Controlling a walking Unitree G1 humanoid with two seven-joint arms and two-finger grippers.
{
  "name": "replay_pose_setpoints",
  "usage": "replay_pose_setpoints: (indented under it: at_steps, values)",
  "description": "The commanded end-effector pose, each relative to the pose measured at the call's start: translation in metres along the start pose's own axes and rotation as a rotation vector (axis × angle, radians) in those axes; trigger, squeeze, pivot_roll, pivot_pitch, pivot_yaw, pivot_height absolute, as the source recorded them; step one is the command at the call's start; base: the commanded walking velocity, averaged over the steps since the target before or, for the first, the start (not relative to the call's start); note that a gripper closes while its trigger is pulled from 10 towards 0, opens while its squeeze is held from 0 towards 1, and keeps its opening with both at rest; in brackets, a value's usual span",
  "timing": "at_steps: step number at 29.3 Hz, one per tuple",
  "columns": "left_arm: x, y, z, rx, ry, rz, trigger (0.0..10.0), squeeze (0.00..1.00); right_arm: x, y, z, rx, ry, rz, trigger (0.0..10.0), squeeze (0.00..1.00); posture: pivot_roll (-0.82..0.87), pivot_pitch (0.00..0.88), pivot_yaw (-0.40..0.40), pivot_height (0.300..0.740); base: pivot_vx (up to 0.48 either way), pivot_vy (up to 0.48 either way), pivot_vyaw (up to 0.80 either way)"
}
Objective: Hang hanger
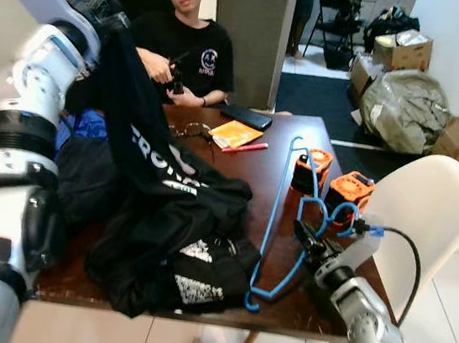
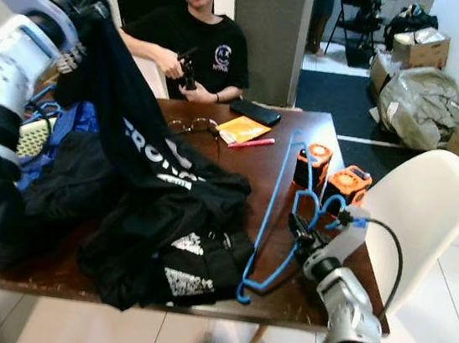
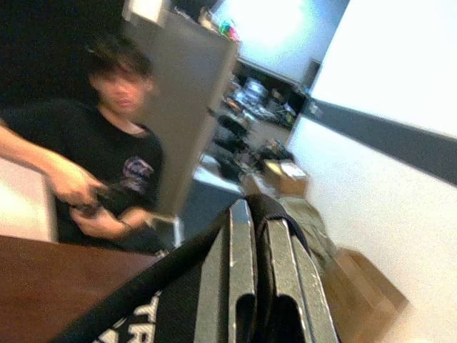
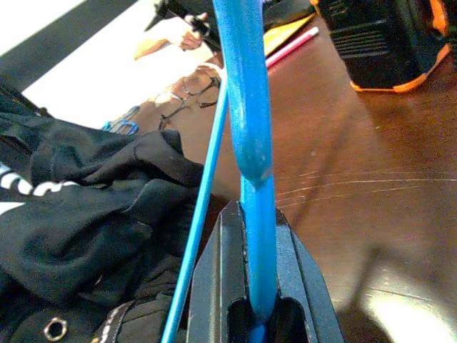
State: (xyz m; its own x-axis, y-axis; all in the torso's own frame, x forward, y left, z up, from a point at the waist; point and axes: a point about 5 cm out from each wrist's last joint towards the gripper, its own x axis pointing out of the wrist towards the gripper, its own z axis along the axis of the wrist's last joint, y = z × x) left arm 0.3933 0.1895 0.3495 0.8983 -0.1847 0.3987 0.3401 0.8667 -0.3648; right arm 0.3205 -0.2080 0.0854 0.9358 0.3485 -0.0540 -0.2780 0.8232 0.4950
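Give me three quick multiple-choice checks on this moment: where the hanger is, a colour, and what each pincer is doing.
1. Where is the hanger?
A. in the right pincer, over the table
B. on the chair
C. on the floor

2. What colour is it?
A. red
B. white
C. blue

3. What does the left pincer hold?
A. a pink pen
B. the black garment, lifted
C. nothing

Answers:
1 A, its fingers clamp the wire.
2 C, plainly blue.
3 B, black cloth sits pinched between its fingers.
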Motion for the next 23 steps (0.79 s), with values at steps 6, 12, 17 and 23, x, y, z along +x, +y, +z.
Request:
replay_pose_setpoints:
  at_steps: [6, 12, 17, 23]
  values:
    - [-0.030, -0.100, -0.060, -0.080, 0.250, -0.518, 2.5, 0.00, -0.004, -0.005, -0.012, -0.005, 0.065, -0.025, 10.0, 0.00, -0.03, 0.000, 0.050, 0.740, 0.000, 0.000, 0.00]
    - [-0.045, -0.120, -0.081, -0.133, 0.347, -0.569, 0.0, 0.00, -0.004, -0.005, -0.012, -0.005, 0.066, -0.027, 10.0, 0.00, -0.04, 0.000, 0.050, 0.740, 0.000, 0.000, 0.00]
    - [-0.044, -0.117, -0.073, -0.117, 0.310, -0.568, 0.0, 0.00, -0.004, -0.005, -0.011, -0.002, 0.065, -0.026, 10.0, 0.00, -0.04, 0.000, 0.050, 0.740, 0.000, 0.000, 0.00]
    - [-0.045, -0.136, -0.027, -0.029, 0.109, -0.764, 0.0, 0.00, -0.004, -0.006, -0.011, 0.003, 0.062, -0.025, 10.0, 0.00, -0.03, 0.000, 0.052, 0.740, 0.000, 0.000, 0.00]
